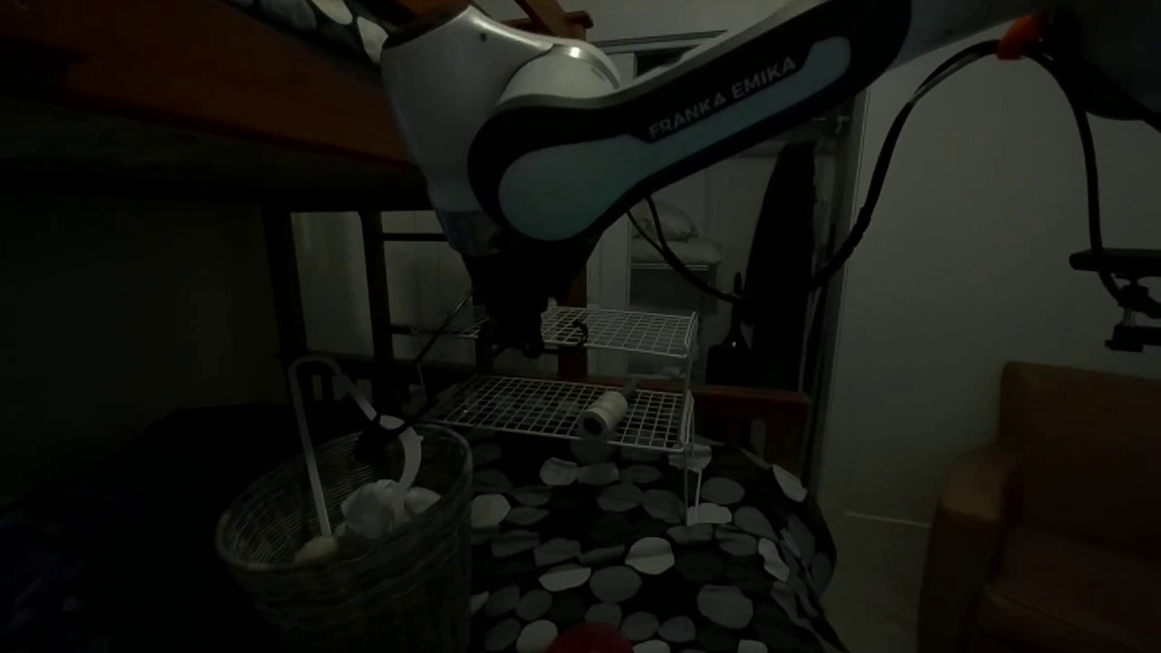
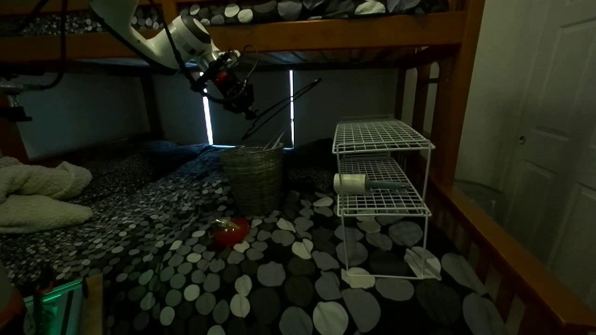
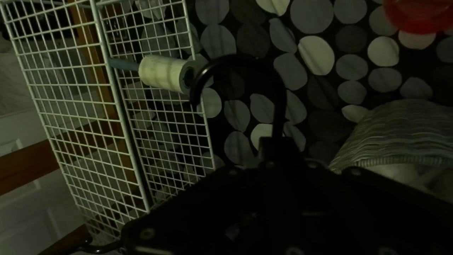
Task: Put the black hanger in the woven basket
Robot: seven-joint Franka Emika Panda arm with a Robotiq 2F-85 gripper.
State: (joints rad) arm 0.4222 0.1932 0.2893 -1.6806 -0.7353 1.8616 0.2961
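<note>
Gripper (image 3: 277, 143) has the black hanger (image 3: 280, 102). Jaws narrow, pinched on it at the root of the hook. In the wrist view the hook sticks out past the fingertips and curls over; its tip comes close to the end of the lint roller (image 3: 161, 72) in view, can't tell the real gap.

Hanger body is tilted. In an exterior view it runs from low left, just above the rim of the woven basket (image 2: 253, 181), to high right. In an exterior view its low end crosses the basket's mouth, near the pale hooked item (image 1: 311, 453) and pale contents (image 1: 374, 508) in there. From here I can't tell whether that end is past the rim. Gripper itself is above rim height, near the basket.

Writing: "FRANKA EMIKA", light caps on a black strip along the robot arm (image 1: 590, 181). Dim room, but legible.

Around it: white wire rack (image 2: 382, 135), two grid shelves, lint roller lying on the lower one. Red object (image 2: 235, 231) on the polka-dot bedding (image 2: 260, 307), near the foot of the basket. Wooden bunk bed (image 2: 335, 35) overhead, fleecy blanket (image 2: 42, 195) on the bedding, armchair (image 1: 1043, 435) off to the side.
</note>
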